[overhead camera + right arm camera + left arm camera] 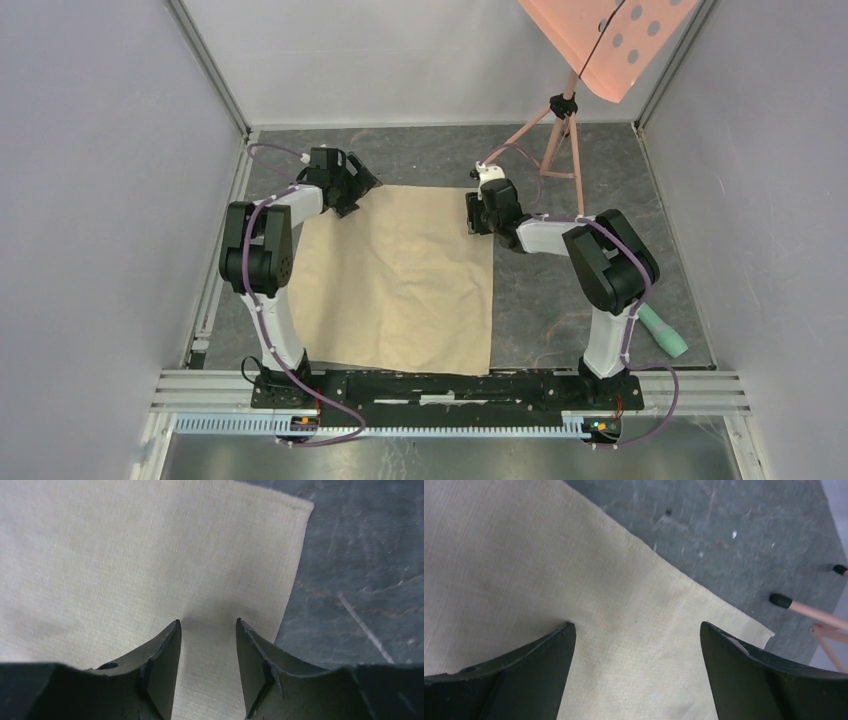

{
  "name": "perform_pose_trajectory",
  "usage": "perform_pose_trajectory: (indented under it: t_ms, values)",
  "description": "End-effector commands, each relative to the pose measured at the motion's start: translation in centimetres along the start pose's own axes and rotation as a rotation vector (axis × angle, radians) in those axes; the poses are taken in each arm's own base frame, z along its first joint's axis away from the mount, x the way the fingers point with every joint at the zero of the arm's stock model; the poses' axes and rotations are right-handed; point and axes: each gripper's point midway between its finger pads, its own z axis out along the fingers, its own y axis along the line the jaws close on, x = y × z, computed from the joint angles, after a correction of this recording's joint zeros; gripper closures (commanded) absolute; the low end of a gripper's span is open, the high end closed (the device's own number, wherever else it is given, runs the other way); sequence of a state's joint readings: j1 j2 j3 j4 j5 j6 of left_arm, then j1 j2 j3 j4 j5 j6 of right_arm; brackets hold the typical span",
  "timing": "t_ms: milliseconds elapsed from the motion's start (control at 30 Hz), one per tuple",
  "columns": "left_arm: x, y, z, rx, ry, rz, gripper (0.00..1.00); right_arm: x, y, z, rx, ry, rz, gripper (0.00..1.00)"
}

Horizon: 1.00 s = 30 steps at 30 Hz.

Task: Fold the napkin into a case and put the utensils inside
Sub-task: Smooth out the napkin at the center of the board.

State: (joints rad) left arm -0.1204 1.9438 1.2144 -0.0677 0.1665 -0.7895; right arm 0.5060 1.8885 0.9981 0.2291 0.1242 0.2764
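Observation:
The beige napkin [400, 280] lies spread flat as a square on the dark table. My left gripper [352, 192] is at its far left corner, open wide, with both fingertips down on the cloth [574, 570] and the gripper [637, 625] straddling bare fabric. My right gripper [478, 215] is at the far right corner, close to the napkin's right edge [125, 555]. Its jaws stand a narrow gap apart [207, 621], tips touching the cloth, which lies flat between them. The utensils and a case are out of view.
A mint-green cylinder [662, 332] lies on the table right of the right arm's base. A pink tripod [560, 140] with a pink perforated panel [610, 40] stands at the back right; its feet [804, 609] show beyond the napkin. Grey walls enclose the table.

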Motion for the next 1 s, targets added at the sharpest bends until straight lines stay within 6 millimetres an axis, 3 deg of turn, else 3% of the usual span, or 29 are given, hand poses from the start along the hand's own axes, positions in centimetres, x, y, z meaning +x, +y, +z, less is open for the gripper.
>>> perform_pose_trajectory:
  t_ms: [0,200,333,433,567,667,800,967]
  values:
    - [-1.5,-1.0,3.1,0.039,-0.018,-0.068,0.00,-1.0,-2.6,1.8,0.089,-0.014,0.037,0.50]
    - [-1.3,-2.0,6.0,0.093,0.033,-0.111,0.00,-0.2,-6.1,3.1,0.188,0.034,0.091,0.52]
    - [-2.1,-3.7,4.9,0.123,0.049,-0.097,0.00,-1.5,-6.7,3.5,0.195,0.031,0.065,0.51]
    - [-3.4,-5.9,1.8,0.152,0.033,-0.066,0.00,-2.0,-7.0,3.4,0.207,0.045,0.012,0.50]
    - [-4.6,-8.5,-4.6,0.184,0.001,-0.003,0.00,-2.5,-7.1,2.3,0.203,0.096,-0.051,0.42]
    - [-4.2,-9.9,-9.9,0.240,-0.019,0.052,0.00,-2.8,-6.5,0.2,0.209,0.148,-0.082,0.35]
    - [-1.6,-10.2,-15.4,0.319,0.003,0.128,0.00,-2.3,-3.0,-5.1,0.196,0.136,-0.142,0.27]
    - [0.9,-9.3,-21.2,0.354,-0.001,0.324,0.00,3.1,2.5,-11.1,0.133,0.205,-0.051,0.20]
